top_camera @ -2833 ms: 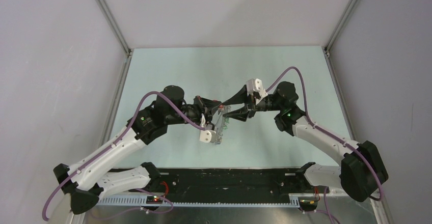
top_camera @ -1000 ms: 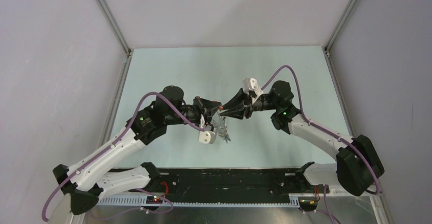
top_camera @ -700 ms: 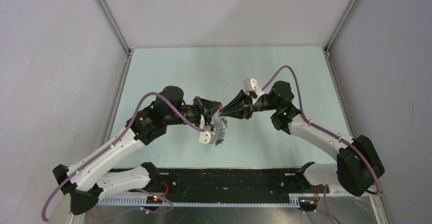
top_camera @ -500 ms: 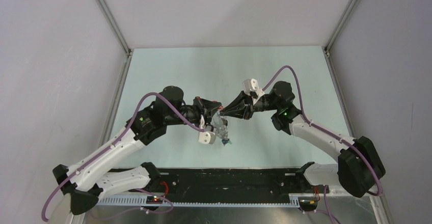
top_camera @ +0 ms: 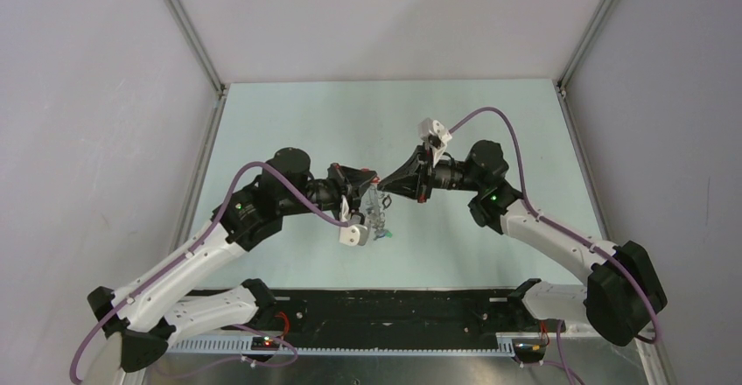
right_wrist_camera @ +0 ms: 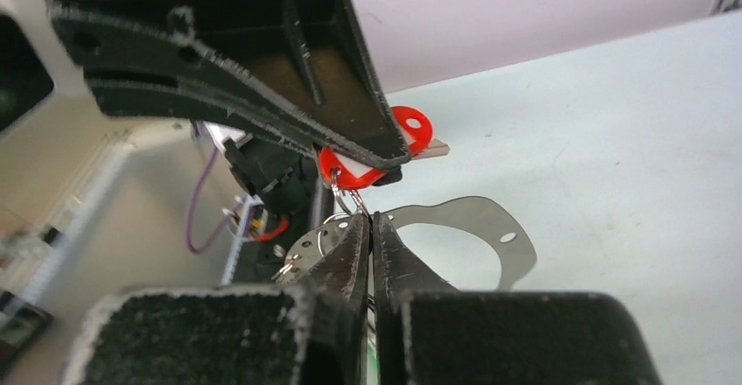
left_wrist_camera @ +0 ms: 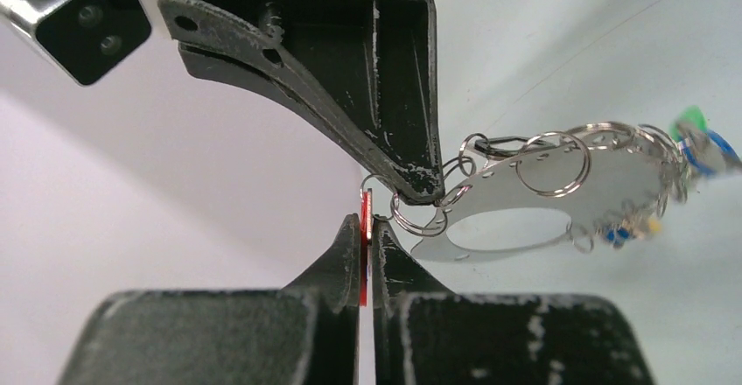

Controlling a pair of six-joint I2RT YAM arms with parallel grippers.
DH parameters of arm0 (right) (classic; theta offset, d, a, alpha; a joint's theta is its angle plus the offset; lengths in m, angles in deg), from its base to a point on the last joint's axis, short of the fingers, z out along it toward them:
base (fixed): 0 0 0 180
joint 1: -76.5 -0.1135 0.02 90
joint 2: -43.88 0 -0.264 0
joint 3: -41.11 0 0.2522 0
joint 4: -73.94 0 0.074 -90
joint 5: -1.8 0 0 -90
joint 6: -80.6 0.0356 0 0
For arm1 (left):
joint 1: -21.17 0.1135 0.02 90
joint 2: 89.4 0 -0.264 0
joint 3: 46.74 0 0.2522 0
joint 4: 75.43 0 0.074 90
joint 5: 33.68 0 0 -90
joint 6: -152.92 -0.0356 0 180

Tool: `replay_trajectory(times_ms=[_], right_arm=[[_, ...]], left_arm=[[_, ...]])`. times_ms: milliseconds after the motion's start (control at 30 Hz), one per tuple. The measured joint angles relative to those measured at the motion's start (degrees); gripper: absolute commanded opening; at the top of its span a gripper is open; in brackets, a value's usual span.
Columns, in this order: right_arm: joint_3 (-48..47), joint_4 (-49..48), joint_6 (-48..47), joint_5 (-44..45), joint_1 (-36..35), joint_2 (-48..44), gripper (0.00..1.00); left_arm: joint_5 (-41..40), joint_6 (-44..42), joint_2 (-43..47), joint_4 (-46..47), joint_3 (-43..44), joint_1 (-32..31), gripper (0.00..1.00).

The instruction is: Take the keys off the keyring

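Both arms meet in mid-air above tabletop (top_camera: 472, 114). Left gripper (left_wrist_camera: 367, 226) – fingers clenched on red key (right_wrist_camera: 389, 144), thin red edge showing between pads. Right gripper (right_wrist_camera: 369, 227) – fingers pressed together on keyring (left_wrist_camera: 604, 184) edge, among small split rings. Keyring held off tabletop between grippers; green, blue, yellow keys (left_wrist_camera: 700, 140) dangle at far end.

Bright, even light; the keys (left_wrist_camera: 704, 149) blur at the wrist view's edge.
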Motion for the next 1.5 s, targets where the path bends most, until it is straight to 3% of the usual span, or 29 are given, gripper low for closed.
replay_trajectory(times_ms=[233, 500, 1067, 1500], right_arm=[[3.6, -5.0, 14.1, 6.6, -0.1, -1.2, 0.0], [11.1, -12.1, 20.4, 16.7, 0.1, -7.6, 0.0], [11.9, -15.5, 20.8, 20.0, -0.5, -7.9, 0.0], [12.3, -0.3, 11.9, 28.2, 5.3, -18.9, 0.0]], left_arm=[[-0.7, -0.2, 0.2, 0.9, -0.2, 0.1, 0.0], [-1.0, -0.2, 0.8, 1.5, -1.5, -0.2, 0.0], [-6.6, -0.2, -1.6, 3.0, -2.1, -5.4, 0.0], [-10.4, 9.0, -0.2, 6.4, -5.8, -6.5, 0.0]])
